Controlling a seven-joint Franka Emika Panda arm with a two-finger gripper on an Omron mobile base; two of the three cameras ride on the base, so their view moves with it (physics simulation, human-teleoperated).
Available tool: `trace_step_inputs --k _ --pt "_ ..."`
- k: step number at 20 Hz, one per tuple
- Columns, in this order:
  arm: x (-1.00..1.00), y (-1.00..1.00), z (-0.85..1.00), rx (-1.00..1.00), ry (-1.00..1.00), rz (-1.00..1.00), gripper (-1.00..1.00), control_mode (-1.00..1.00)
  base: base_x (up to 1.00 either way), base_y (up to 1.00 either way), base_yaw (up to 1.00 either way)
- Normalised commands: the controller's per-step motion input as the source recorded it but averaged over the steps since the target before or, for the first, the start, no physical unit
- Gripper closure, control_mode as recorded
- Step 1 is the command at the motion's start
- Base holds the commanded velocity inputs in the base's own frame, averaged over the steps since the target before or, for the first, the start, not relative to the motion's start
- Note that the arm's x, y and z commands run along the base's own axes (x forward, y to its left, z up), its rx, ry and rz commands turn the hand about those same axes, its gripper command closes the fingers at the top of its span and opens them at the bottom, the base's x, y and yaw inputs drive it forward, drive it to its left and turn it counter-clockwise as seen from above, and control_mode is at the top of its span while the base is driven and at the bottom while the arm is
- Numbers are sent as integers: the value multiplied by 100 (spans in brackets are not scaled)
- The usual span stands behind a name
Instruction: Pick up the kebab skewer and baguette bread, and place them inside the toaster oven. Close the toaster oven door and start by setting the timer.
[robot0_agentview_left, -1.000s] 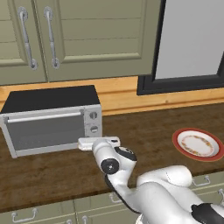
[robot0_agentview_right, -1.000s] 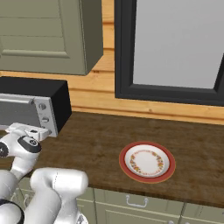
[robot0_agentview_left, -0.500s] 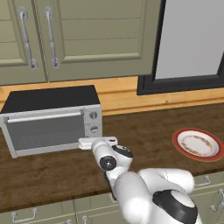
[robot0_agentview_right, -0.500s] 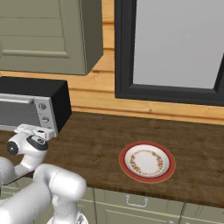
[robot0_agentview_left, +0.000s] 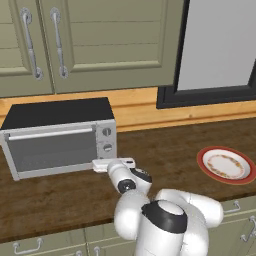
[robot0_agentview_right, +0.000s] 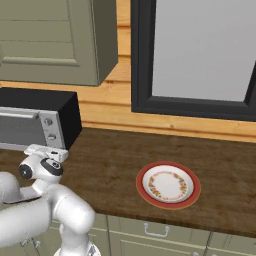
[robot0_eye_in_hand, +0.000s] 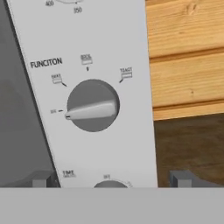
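- In the hand view I look straight at the control panel (robot0_eye_in_hand: 87, 87) of the toaster oven (robot0_agentview_left: 60, 137), close enough to read "FUNCITON" above the middle knob (robot0_eye_in_hand: 92, 105); its raised bar points left at the off mark.
- The same view shows the top rim of a lower knob (robot0_eye_in_hand: 109, 183) beside the label "TIME", and numbers of an upper dial at the top edge.
- The gripper (robot0_eye_in_hand: 111, 179) stands wide apart and grasps nothing: 1 fingertip (robot0_eye_in_hand: 41, 178) sits in front of the oven's door edge, the other over the dark countertop (robot0_eye_in_hand: 188, 148), with the panel between them.
- The left base view adds what the hand view cannot: the whole oven with its black top and the toaster oven door (robot0_agentview_left: 52, 148) shut, handle bar along its upper edge.
- There the gripper (robot0_agentview_left: 114, 164) hangs just in front of the oven's lower right corner, near the knobs.
- The right base view shows the oven's right side (robot0_agentview_right: 67, 120) and the white hand (robot0_agentview_right: 46, 152) close before the panel.
- Both base views show a red-rimmed plate (robot0_agentview_left: 226, 165) well to the right of the oven; I see only its patterned surface on it.
- I cannot see through the door window, so I cannot tell where the skewer and baguette lie.
- Olive cabinets (robot0_agentview_left: 85, 42) hang above the oven.
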Motion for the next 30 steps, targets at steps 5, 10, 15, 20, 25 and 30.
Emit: trace_step_inputs --k 5,10,15,20,25,30 --pt "0 1 -16 0 3 0 -100 -100 0 0 0" --pt "0 7 -7 0 9 0 -100 -100 0 0 0" --pt "0 10 -5 0 16 0 -100 -100 0 0 0" --pt "0 15 -8 0 12 0 -100 -100 0 0 0" --pt "3 3 -3 0 0 0 -100 -100 0 0 0" --pt "2 2 -20 0 0 0 -100 -100 0 0 0"
